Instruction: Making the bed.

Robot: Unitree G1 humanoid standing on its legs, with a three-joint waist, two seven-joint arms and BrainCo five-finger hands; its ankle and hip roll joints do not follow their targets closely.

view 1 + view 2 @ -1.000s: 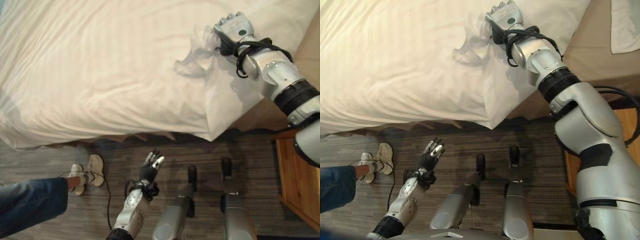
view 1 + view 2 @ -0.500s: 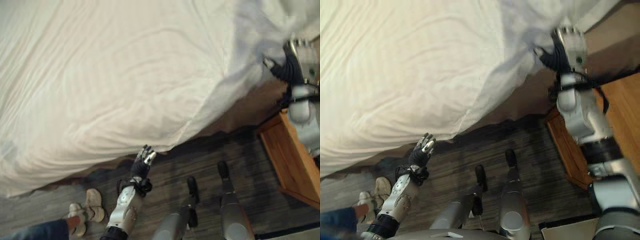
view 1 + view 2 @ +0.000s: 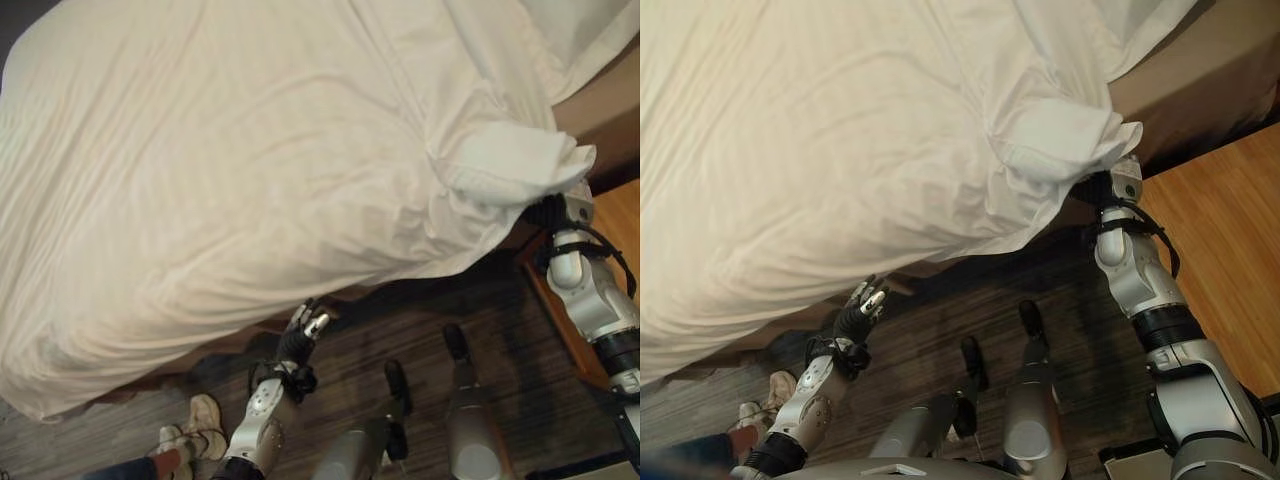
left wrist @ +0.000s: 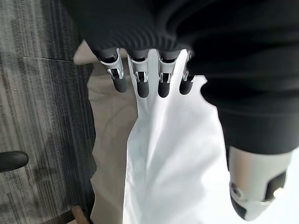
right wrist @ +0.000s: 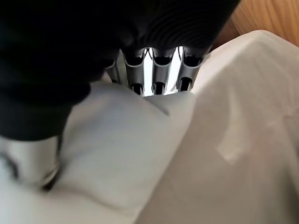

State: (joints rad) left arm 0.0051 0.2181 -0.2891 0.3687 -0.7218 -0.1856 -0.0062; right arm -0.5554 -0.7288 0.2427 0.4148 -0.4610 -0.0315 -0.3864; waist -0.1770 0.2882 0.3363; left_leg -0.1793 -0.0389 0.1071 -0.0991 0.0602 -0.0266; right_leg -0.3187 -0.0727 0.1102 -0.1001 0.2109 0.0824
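One hand, the right (image 3: 1110, 185), is gripping the white duvet's (image 3: 250, 150) bunched corner at 3 o'clock; left hand (image 3: 303, 335) is hanging open, empty, at 6.

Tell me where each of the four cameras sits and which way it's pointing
Left eye view: on the head, looking down at the white duvet, left hand and right hand.
Right eye view: beside it, same scene.
Left wrist view: on the left wrist, along straight fingers toward hanging duvet and floor.
Right wrist view: on the right wrist, its fingers buried in a duvet fold.
Shared: the duvet in all.
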